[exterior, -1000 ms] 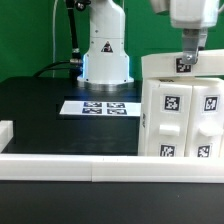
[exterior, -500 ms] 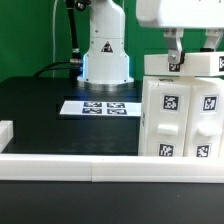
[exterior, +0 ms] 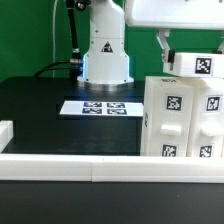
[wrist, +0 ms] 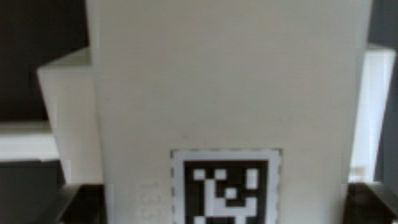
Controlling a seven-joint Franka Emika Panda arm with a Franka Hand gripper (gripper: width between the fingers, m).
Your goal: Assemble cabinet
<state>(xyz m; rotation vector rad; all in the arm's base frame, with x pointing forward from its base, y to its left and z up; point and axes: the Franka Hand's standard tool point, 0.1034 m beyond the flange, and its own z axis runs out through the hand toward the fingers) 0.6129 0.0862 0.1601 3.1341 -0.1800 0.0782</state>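
The cabinet body [exterior: 183,117] is seen standing on the black counter [exterior: 50,115] at the exterior view's right, its front faces carrying square tags. Directly above the body, a white tagged panel [exterior: 197,64] is held, apparently clear of the body's top edge, though contact cannot be ruled out. One finger [exterior: 163,50] of the end effector [exterior: 185,52] is visible at the panel's side toward the exterior view's left; the other finger is hidden behind the panel. The fingers are closed onto the panel.

The marker board [exterior: 100,106] lies flat on the counter, reaching to the body's left edge in the exterior view, before the arm's base [exterior: 105,55]. A long white rail [exterior: 70,165] runs in front of the body.

Only the wrist view shows the panel [wrist: 222,120] close up: a tall white face filling the frame, with one tag [wrist: 226,188] on it. The finger tips can be made out there at the bottom corners.
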